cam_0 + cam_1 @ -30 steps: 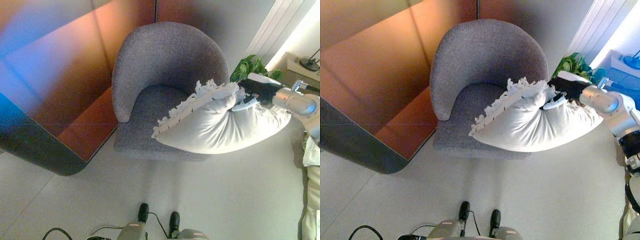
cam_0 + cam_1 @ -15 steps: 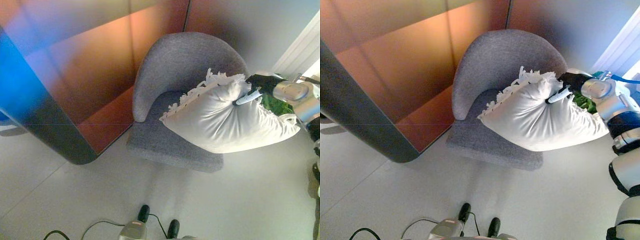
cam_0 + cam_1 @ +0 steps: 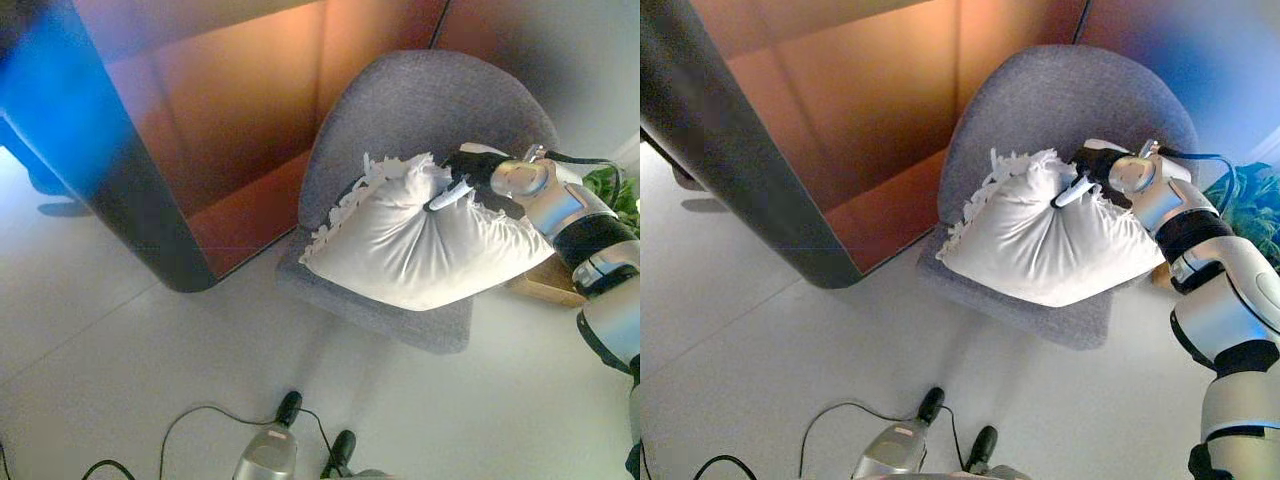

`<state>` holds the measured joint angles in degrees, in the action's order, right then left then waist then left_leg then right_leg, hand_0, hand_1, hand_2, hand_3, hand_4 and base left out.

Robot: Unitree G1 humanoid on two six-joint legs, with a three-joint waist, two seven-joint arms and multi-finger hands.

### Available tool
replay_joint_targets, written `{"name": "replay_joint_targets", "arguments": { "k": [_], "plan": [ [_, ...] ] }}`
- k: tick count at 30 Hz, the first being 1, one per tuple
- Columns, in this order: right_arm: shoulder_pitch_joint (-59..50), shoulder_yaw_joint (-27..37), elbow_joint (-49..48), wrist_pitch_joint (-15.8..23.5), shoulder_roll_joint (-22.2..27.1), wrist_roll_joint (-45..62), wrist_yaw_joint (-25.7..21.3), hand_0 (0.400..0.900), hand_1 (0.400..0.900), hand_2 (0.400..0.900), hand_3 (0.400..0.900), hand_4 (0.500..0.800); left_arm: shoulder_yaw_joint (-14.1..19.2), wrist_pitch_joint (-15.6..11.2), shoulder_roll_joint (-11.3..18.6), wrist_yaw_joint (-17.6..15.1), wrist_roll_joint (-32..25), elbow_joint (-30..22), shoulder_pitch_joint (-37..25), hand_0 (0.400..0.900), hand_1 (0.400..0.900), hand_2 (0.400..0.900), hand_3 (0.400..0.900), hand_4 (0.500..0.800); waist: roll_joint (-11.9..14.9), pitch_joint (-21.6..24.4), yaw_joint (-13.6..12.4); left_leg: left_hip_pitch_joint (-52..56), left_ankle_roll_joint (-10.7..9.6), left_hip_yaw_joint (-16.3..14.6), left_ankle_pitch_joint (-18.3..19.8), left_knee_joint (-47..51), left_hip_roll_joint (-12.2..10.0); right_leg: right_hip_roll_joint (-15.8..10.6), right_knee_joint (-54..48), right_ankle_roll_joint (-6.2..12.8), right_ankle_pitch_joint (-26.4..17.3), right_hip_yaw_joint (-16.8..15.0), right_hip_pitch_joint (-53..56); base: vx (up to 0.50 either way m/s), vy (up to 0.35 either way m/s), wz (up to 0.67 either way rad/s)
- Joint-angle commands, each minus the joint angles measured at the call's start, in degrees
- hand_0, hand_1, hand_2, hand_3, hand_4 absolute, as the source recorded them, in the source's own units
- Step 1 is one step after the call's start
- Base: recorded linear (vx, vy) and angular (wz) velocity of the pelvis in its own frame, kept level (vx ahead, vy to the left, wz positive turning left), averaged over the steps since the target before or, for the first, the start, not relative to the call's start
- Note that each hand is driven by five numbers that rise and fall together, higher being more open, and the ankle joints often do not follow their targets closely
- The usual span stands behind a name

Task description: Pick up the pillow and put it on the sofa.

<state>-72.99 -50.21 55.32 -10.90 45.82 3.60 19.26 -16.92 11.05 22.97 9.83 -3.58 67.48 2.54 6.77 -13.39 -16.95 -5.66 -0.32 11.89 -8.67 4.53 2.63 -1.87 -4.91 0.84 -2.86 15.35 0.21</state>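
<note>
A white fringed pillow [image 3: 415, 245] hangs just over the seat of a grey round-backed armchair [image 3: 430, 105], its fringe edge toward the chair's left side. My right hand [image 3: 462, 172] is shut on the pillow's upper edge, the cloth bunched between its fingers. In the right eye view the same hand [image 3: 1087, 172] reaches in from the right over the pillow [image 3: 1040, 240]. Whether the pillow's underside touches the seat is unclear. My left hand does not show.
A dark rounded panel with an orange-brown wall [image 3: 240, 110] stands left of the armchair. A green plant [image 3: 1250, 215] and a pale wooden box [image 3: 545, 285] sit to the chair's right. Pale floor [image 3: 120, 370] spreads in front.
The camera has swung left, so the chair sits further right in view. The pillow has gone lower and further over the seat, still held by my right hand.
</note>
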Motion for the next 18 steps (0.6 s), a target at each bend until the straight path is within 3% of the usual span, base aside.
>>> {"name": "replay_joint_targets", "arguments": {
  "k": [1, 2, 3, 8, 9, 11, 18],
  "plan": [
    [-21.1, -4.0, 4.3, -1.9, 6.7, -1.0, -12.1, 0.4, 0.4, 0.4, 0.4, 0.5, -2.1, -0.6, 3.7, 0.8, -3.2, 1.0, 1.5, 0.9, 0.9, 0.9, 0.9, 0.8, 1.1, 0.4, 0.0, 1.7, 0.7, -0.1, 4.8, 0.5, 2.0, -0.3, 0.4, 2.31, -0.5, -0.8, 1.1, -0.1, 0.046, 0.11],
    [-21.8, -4.1, 5.7, -2.6, 7.3, -2.2, -13.2, 0.776, 0.776, 0.776, 0.776, 0.726, -2.3, -1.2, 4.0, 1.1, -3.7, 0.9, 1.6, 0.9, 0.9, 0.9, 0.9, 0.8, 0.8, 0.2, -0.1, 1.2, 0.6, -0.1, 4.7, 0.5, 2.0, -0.4, 0.3, 2.36, -0.5, -0.6, 0.8, -0.11, 0.049, 0.11],
    [-22.1, -4.5, 6.3, -2.7, 7.8, -1.7, -13.2, 0.9, 0.9, 0.9, 0.9, 0.8, -2.3, -1.5, 4.1, 1.3, -3.9, 0.8, 1.8, 0.9, 0.9, 0.9, 0.9, 0.8, 0.6, 0.1, -0.1, 0.9, 0.6, -0.1, 4.7, 0.5, 2.0, -0.4, 0.3, 2.39, -0.5, -0.6, 0.5, -0.11, 0.041, 0.09],
    [-22.6, -5.4, 8.3, -2.0, 9.5, -0.2, -12.2, 0.9, 0.9, 0.9, 0.9, 0.8, -2.0, -2.2, 4.9, 2.0, -4.3, 0.2, 1.7, 0.9, 0.9, 0.9, 0.9, 0.8, 0.1, -0.7, -0.2, -0.2, 0.5, -0.2, 4.5, 0.5, 2.1, -0.6, 0.3, 2.48, -0.6, -0.5, -0.6, -0.07, 0.008, 0.01],
    [-21.5, -4.7, 8.8, -2.3, 9.4, 0.6, -11.9, 0.9, 0.9, 0.9, 0.9, 0.8, -2.8, -0.8, 4.0, 0.2, -4.8, 0.4, 0.4, 0.9, 0.9, 0.9, 0.9, 0.8, 0.7, -0.9, 0.1, -0.1, 0.6, -0.4, 4.7, 0.5, 1.9, -0.6, 0.5, 2.47, -0.6, -0.4, -0.6, 0.0, -0.084, -0.12],
    [-20.0, -3.3, 10.0, -2.8, 9.1, 2.3, -11.0, 0.9, 0.9, 0.9, 0.9, 0.8, -3.1, -0.7, 2.6, -1.9, -4.5, 1.3, -0.4, 0.9, 0.9, 0.9, 0.9, 0.8, 1.7, -0.5, 0.3, 0.4, 0.5, -0.6, 5.1, 0.5, 1.6, -0.4, 0.4, 2.46, -0.6, -0.4, -0.3, 0.01, -0.093, -0.12],
    [-17.2, 0.2, 12.0, -1.4, 10.6, 3.6, -10.5, 0.9, 0.9, 0.9, 0.9, 0.8, -4.2, 0.6, 2.2, -1.8, -5.8, 0.9, -2.0, 0.9, 0.9, 0.9, 0.9, 0.8, 1.5, 0.2, 2.0, 1.2, 0.6, -1.7, 5.8, 0.5, 1.4, -0.6, 0.6, 2.73, -0.8, -1.6, -0.5, -0.02, 0.008, -0.1]
  ]
}}
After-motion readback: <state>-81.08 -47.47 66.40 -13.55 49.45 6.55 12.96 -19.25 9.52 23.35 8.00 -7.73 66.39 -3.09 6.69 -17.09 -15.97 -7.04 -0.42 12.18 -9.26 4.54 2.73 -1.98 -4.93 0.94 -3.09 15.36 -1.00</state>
